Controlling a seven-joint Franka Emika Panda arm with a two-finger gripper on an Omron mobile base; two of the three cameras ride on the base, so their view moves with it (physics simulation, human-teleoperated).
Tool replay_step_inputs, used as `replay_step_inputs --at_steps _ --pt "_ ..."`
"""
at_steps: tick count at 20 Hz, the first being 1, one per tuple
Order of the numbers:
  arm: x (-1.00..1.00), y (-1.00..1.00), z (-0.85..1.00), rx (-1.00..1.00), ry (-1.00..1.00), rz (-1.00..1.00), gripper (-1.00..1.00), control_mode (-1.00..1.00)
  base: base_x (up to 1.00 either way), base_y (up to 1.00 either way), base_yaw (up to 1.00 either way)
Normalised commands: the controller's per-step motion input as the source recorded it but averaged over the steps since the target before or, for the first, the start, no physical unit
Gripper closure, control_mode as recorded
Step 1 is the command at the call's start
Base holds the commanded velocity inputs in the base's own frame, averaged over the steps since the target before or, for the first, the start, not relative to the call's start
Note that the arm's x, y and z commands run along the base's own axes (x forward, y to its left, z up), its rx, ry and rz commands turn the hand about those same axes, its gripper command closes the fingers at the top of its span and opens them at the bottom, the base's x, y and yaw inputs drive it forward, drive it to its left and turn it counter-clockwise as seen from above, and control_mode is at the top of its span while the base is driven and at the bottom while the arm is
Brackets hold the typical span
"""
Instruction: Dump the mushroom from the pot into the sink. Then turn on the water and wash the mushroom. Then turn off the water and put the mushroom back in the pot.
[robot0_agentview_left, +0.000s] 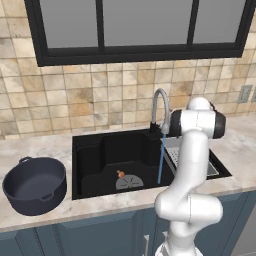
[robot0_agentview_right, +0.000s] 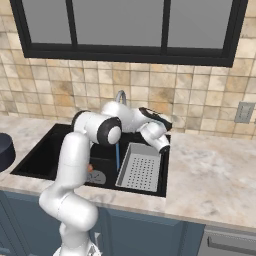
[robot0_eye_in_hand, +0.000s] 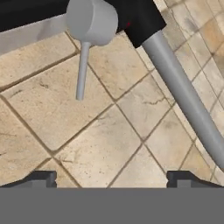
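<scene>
The mushroom (robot0_agentview_left: 120, 174) (robot0_agentview_right: 90, 168), a tiny orange-brown lump, lies on the floor of the black sink (robot0_agentview_left: 92, 155) (robot0_agentview_right: 47, 150) beside the round grey drain (robot0_agentview_left: 129, 182). A thin blue stream of water (robot0_agentview_left: 161, 160) (robot0_agentview_right: 117, 157) runs from the faucet spout (robot0_agentview_left: 159, 102) into the basin. The dark pot (robot0_agentview_left: 35, 185) stands on the counter left of the sink, with nothing in it. My gripper (robot0_eye_in_hand: 111, 180) is open and holds nothing. It faces the tiled wall just short of the faucet's grey lever handle (robot0_eye_in_hand: 82, 70) and spout (robot0_eye_in_hand: 183, 92).
A grey perforated strainer tray (robot0_agentview_right: 140, 172) (robot0_agentview_left: 172, 152) fills the sink's right end. My arm reaches over the sink's right side and hides part of it. A wall outlet (robot0_agentview_right: 243, 112) sits on the tiles at the right, above bare marble counter (robot0_agentview_right: 215, 175).
</scene>
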Motion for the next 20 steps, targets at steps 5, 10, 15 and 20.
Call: replay_step_inputs --at_steps 5,10,15,20 --pt "-0.48 0.17 0.36 -0.22 -0.35 0.06 -1.00 -1.00 0.00 0.00 0.00" --pt "0.01 -0.05 0.00 -0.28 -0.16 0.22 -1.00 -1.00 0.00 0.00 0.00" --pt "0.14 -0.28 0.00 -0.15 -0.01 0.31 -1.00 -1.00 0.00 0.00 0.00" --pt "0.02 -0.28 -0.02 -0.19 0.01 0.37 -1.00 -1.00 0.00 0.00 0.00"
